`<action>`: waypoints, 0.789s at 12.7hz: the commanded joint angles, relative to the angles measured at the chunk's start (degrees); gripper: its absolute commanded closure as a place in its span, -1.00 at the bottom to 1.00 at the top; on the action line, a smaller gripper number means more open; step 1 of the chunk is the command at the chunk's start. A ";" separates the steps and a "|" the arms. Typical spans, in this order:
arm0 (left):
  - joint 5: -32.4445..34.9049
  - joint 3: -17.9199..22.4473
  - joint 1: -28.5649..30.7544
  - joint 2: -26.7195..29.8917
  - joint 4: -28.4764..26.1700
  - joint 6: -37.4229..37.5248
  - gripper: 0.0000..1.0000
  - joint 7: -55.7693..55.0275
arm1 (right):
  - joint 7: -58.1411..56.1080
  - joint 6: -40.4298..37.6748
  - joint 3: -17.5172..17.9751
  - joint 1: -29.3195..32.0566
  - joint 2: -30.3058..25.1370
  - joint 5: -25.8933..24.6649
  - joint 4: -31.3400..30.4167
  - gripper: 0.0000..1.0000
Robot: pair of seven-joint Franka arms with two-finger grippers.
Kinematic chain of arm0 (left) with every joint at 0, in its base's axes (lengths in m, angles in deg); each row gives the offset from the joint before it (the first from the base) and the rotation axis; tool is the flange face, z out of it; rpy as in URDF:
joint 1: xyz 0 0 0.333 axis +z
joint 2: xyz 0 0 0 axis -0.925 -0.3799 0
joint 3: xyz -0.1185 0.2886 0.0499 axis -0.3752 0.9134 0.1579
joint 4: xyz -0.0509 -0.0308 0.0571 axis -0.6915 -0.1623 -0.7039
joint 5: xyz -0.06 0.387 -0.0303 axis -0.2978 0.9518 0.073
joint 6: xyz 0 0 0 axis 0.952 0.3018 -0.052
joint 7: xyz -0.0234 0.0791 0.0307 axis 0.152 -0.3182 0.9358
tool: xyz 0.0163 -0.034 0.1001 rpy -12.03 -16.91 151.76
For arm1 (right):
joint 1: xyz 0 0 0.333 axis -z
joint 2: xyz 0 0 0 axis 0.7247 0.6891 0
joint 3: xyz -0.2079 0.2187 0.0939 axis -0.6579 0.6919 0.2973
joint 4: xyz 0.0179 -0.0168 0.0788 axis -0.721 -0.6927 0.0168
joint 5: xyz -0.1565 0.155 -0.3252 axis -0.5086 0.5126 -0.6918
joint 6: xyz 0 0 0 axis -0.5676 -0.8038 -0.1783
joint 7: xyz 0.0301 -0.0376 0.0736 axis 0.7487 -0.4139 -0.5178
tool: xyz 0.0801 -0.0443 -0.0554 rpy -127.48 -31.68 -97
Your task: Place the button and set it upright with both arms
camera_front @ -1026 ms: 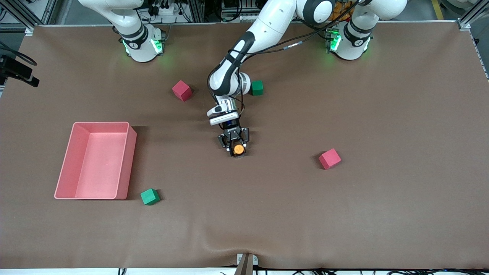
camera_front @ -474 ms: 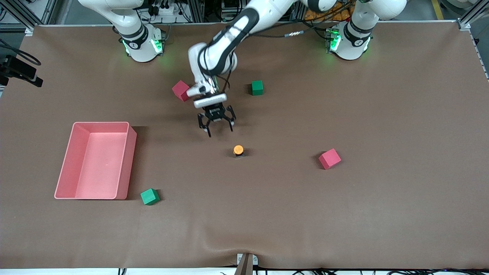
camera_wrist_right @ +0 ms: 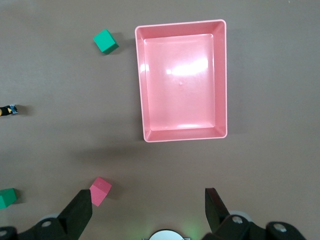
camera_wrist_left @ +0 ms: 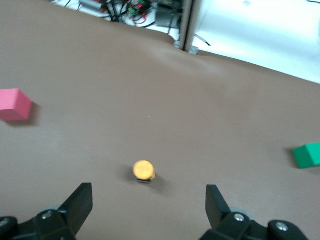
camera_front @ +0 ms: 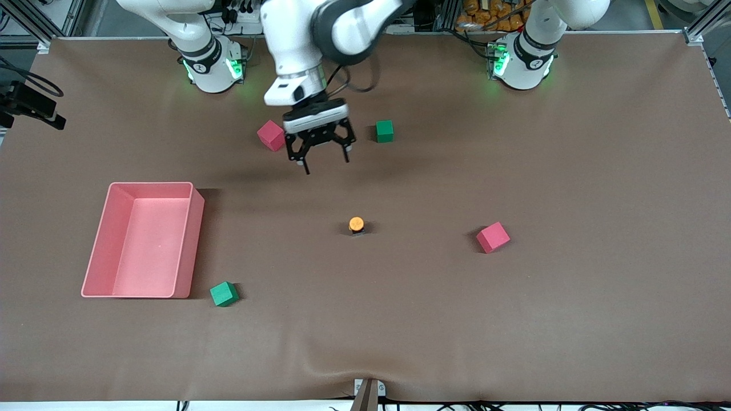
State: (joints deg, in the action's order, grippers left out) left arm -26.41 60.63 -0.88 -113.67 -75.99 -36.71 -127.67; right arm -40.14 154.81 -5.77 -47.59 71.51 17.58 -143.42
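Button upright on the mat, both grippers apart and empty

In the front view's centre the button point(camera_front: 356, 224) stands orange cap up, alone; the left gripper point(camera_front: 322, 158) hangs above it in the frame, fingers spread, between a red cube point(camera_front: 270, 135) and a green cube point(camera_front: 384, 131), while the right gripper point(camera_wrist_right: 149, 212) waits spread at the far left edge

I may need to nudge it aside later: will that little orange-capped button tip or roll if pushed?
The button stands upright on the table cloth, orange cap over a short black body. Its small footprint suggests a sideways push would probably topple it. Once on its side, the round cap could let it roll. It looks light and rigid, so it would likely skid easily too.
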 commanded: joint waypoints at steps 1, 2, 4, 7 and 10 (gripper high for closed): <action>-10.54 -1.10 6.48 10.05 -3.20 5.49 -1.00 11.05 | 1.01 0.19 -0.08 -0.44 -0.56 -0.47 0.43 -1.00; -12.84 -1.10 9.20 12.60 -3.20 7.78 -1.00 15.19 | 1.09 0.19 -0.08 -0.44 -0.47 -0.46 0.43 -1.00; -14.00 -1.19 12.90 15.43 -3.11 9.91 -1.00 20.31 | 0.92 0.19 -0.16 -0.09 -0.38 -0.55 0.43 -1.00; -19.09 -1.36 21.15 18.07 -3.11 11.66 -1.00 24.34 | 0.83 0.01 -0.25 -0.08 -0.30 -0.55 0.43 -1.00; -20.78 -1.36 27.40 19.04 -3.02 16.85 -1.00 36.91 | 0.13 0.19 -0.43 0.70 -0.12 -0.90 0.35 -1.00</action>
State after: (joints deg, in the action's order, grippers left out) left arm -45.88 60.38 23.16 -96.36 -77.85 -21.98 -96.20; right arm -40.09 155.04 -6.22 -47.58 71.54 17.40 -143.24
